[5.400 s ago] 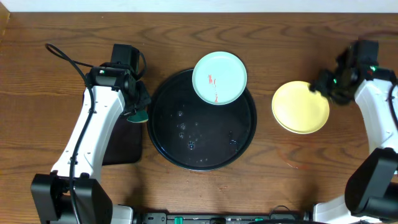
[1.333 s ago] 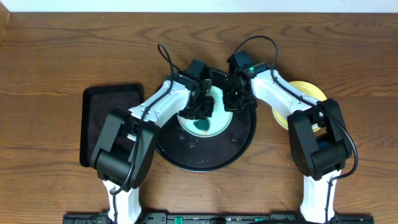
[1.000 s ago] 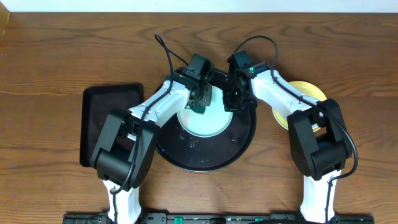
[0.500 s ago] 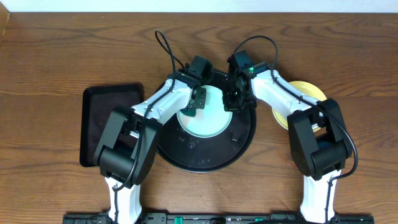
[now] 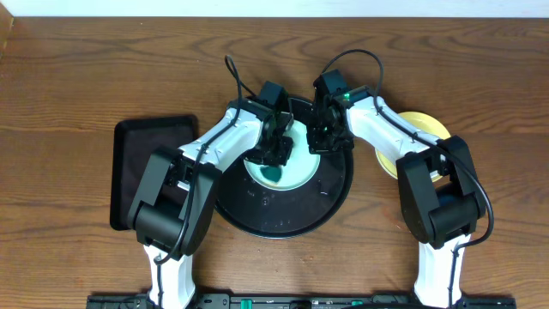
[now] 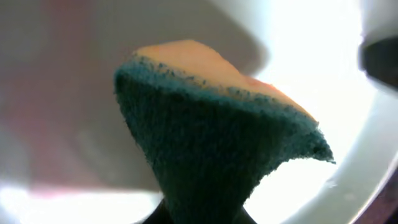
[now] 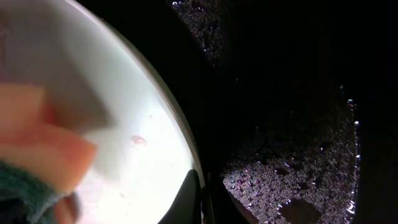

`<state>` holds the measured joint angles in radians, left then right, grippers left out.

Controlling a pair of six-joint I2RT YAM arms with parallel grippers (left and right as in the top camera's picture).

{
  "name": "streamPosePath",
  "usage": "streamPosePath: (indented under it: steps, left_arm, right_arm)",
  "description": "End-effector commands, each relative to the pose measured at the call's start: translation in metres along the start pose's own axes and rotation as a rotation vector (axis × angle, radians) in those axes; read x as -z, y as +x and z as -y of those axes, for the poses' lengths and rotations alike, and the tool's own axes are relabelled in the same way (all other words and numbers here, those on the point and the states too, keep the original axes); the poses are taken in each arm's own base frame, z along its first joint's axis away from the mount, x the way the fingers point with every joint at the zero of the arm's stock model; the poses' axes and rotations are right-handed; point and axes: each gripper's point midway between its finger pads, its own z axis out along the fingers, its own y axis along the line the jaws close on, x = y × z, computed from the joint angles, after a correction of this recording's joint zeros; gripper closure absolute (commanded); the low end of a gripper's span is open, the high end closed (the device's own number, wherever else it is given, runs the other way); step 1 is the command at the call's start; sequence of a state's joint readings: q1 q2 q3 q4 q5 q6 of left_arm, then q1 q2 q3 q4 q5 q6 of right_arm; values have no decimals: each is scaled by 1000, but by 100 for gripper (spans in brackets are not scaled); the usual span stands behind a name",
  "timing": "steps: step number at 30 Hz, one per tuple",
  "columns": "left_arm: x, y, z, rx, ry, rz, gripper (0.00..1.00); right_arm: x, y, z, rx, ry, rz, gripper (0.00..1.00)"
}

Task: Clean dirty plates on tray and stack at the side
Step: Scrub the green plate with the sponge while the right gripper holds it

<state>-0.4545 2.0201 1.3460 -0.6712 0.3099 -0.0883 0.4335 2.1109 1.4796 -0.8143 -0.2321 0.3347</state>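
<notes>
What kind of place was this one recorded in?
Probably a lab bench staged for dishwashing, not a real kitchen: two robot arms at a wooden table, a wet round black tray holding a mint plate, and a sponge in the left gripper.

Sponge (image 6: 211,143) fills mid-frame, close-up & blurry: dark green scrub side faces cam, orange foam strip along its top edge, bottom narrowing to a dark pinch at the lower edge. Behind it, pale plate (image 6: 311,56) surface w/ strong glare at right, reddish blur at left. At upper right, a dark out-of-focus shape (image 6: 380,55); can't tell what.
</notes>
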Motion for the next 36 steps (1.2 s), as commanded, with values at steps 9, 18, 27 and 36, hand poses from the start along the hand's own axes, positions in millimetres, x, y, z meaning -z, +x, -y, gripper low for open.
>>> streamPosePath:
  steps: [9, 18, 27, 36]
  left_arm:
    - [3, -56, -47, 28, -282, 253, 93]
    - [24, -29, -100, 173, -605, 211, 93]
    - [-6, 45, -23, 37, -173, -166, 93]
    - [-12, 19, 11, -27, 26, -72, 93]
  right_arm:
    - [-19, 24, -1, 25, 17, -81, 99]
    - [-19, 24, -1, 25, 17, -82, 99]
    - [-19, 24, -1, 25, 16, -81, 99]
    - [-19, 24, -1, 25, 16, -81, 99]
